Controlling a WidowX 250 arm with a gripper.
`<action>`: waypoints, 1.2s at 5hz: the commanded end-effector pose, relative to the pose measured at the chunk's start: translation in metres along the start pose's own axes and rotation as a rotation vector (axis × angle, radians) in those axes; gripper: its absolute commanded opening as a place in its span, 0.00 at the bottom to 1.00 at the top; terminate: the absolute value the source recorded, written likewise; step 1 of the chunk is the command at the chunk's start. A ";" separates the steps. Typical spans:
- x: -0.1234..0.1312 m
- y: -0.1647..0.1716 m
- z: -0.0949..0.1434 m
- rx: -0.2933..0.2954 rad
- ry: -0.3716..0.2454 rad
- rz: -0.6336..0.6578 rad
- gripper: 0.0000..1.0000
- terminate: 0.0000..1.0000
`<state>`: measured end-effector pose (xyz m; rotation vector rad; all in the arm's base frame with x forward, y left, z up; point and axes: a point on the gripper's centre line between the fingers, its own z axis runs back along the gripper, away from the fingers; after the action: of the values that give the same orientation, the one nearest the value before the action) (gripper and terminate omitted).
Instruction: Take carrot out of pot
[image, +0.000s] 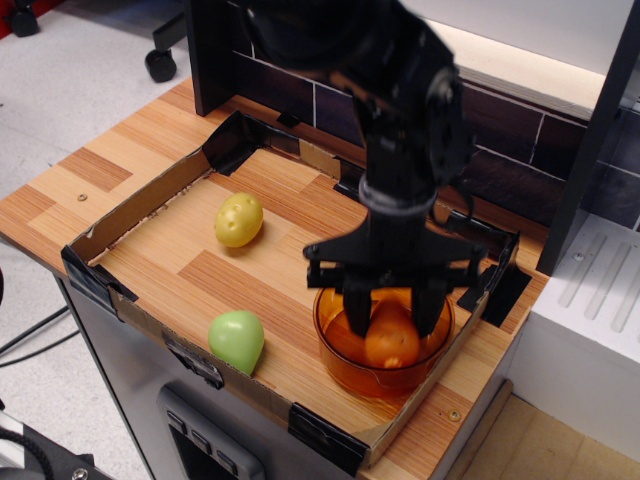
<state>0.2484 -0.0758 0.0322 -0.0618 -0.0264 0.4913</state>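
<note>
The carrot (392, 345), a small smooth orange egg-shaped toy, is inside the round translucent orange pot (343, 362) at the front right of the tray. My black gripper (392, 327) reaches down into the pot from above. Its two fingers (358, 312) stand on either side of the carrot and are closed against it. The carrot sits at about the height of the pot's rim.
A yellow dimpled toy (239, 219) lies at the tray's middle left. A light green rounded toy (237, 340) lies near the front edge. A low cardboard wall (140, 205) rings the wooden tray. A dark tiled backsplash (510, 150) stands behind, and a white unit (590, 320) at the right.
</note>
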 end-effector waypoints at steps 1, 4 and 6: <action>0.031 -0.007 0.070 -0.145 -0.115 0.073 0.00 0.00; 0.102 0.015 0.064 -0.075 -0.181 0.304 0.00 0.00; 0.123 0.028 0.019 0.069 -0.178 0.356 0.00 0.00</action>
<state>0.3346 0.0018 0.0301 0.0633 -0.1217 0.8565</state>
